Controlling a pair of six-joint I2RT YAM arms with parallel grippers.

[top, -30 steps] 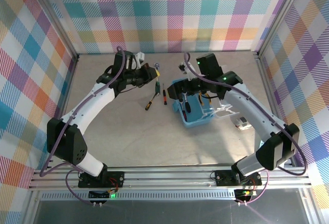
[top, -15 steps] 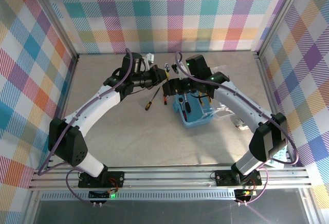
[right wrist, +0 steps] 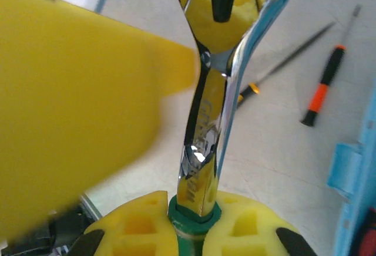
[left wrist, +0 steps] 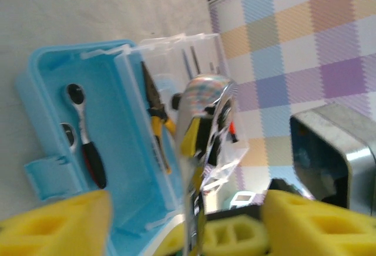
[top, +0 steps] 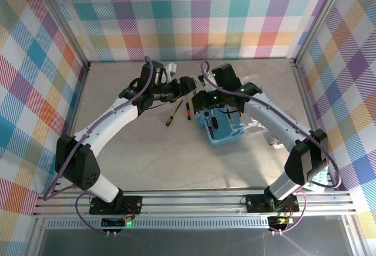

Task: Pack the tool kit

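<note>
A handover is seemingly going on at upper centre of the overhead frame: the right gripper (right wrist: 194, 215) is pinching the chrome wrench (right wrist: 202, 127), the left gripper (left wrist: 187, 212) is standing spread around it, and the wrench is next needing a careful lowering into the blue case (top: 226, 137) lying open just right of centre.

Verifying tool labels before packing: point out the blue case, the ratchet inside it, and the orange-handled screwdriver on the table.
blue case (left wrist: 26, 94), left wrist view, left wall.
ratchet (left wrist: 83, 128), left wrist view, shaft.
orange-handled screwdriver (right wrist: 321, 94), right wrist view, orange handle band.
</note>
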